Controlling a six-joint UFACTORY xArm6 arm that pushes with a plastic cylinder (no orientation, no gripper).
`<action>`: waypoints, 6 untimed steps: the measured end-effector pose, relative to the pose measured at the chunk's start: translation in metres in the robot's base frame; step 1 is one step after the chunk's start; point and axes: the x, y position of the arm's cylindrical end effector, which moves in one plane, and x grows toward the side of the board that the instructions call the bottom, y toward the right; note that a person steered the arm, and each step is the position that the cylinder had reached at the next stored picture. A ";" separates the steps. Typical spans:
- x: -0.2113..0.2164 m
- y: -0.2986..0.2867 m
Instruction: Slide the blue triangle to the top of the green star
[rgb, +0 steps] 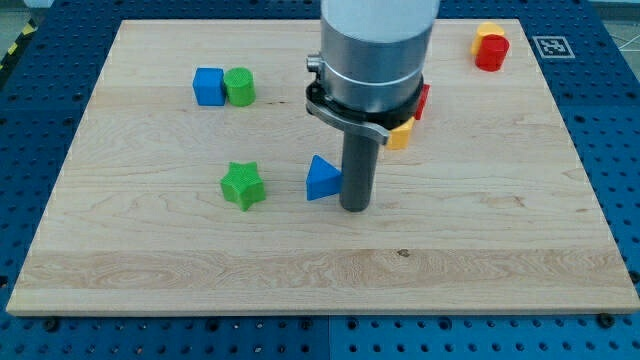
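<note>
The blue triangle (321, 179) lies near the middle of the wooden board (320, 260). The green star (242, 185) lies to its left, about level with it, with a gap between them. My tip (355, 207) rests on the board right against the triangle's right side, slightly lower in the view. The arm's grey body rises above the tip and hides part of the board behind it.
A blue cube (208, 86) and a green cylinder (239, 87) sit side by side at the upper left. A yellow block (400, 134) and a red block (423, 101) peek out behind the arm. A red cylinder (491, 52) with a yellow block (488, 30) stands at the top right.
</note>
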 end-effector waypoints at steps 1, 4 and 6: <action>-0.010 -0.015; -0.050 -0.078; -0.064 -0.122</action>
